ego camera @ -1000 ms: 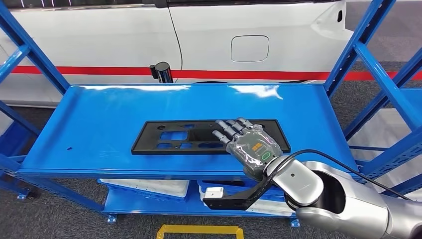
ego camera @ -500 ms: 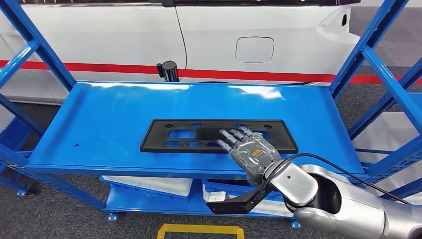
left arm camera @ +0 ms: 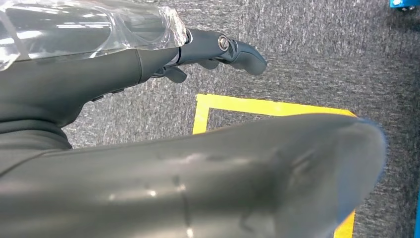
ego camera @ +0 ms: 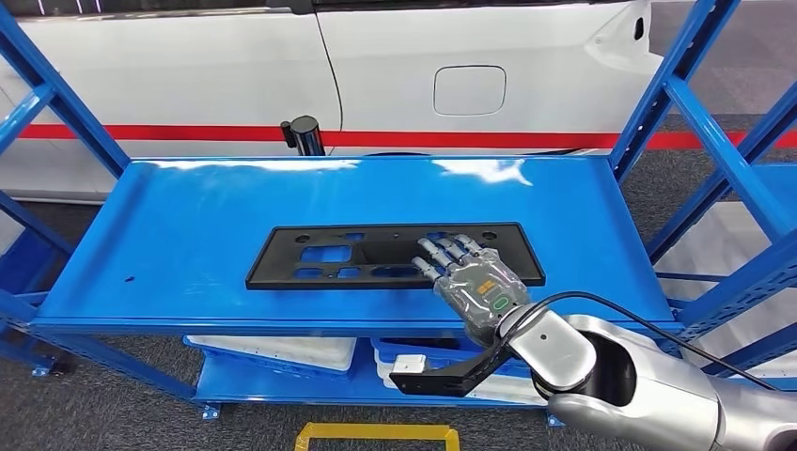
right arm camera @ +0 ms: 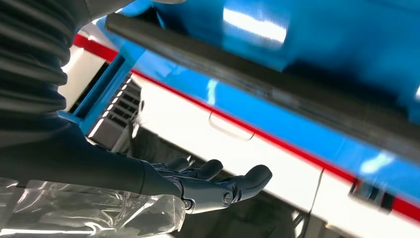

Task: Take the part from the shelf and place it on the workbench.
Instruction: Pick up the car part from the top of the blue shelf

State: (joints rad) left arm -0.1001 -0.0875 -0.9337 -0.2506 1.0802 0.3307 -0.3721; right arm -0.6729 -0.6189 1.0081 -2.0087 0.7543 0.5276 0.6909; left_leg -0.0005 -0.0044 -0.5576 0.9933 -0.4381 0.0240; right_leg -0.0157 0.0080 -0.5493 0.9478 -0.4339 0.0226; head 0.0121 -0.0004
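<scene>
Right hand (ego camera: pixel 473 282) reached forward from the lower right, palm down, fingers (ego camera: pixel 442 256) straight and slightly spread over the near right portion of the part (ego camera: pixel 376 256), gripping nothing; contact with the part impossible to judge. Left hand (left arm camera: pixel 148 59) hung over grey floor (left arm camera: pixel 322 49) beside yellow tape (left arm camera: pixel 233 105), fingers loosely extended, empty. Farther off, part lay flat mid-shelf (ego camera: pixel 188 235), with a white car (ego camera: pixel 376 66) beyond.

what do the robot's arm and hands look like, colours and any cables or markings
The right arm is glossy silver with rounded joints and a black cable looping along it. The right hand is grey with darker fingers, wrapped in clear plastic, with green and orange markings on its back. The left hand is dark grey, also plastic-covered.
</scene>
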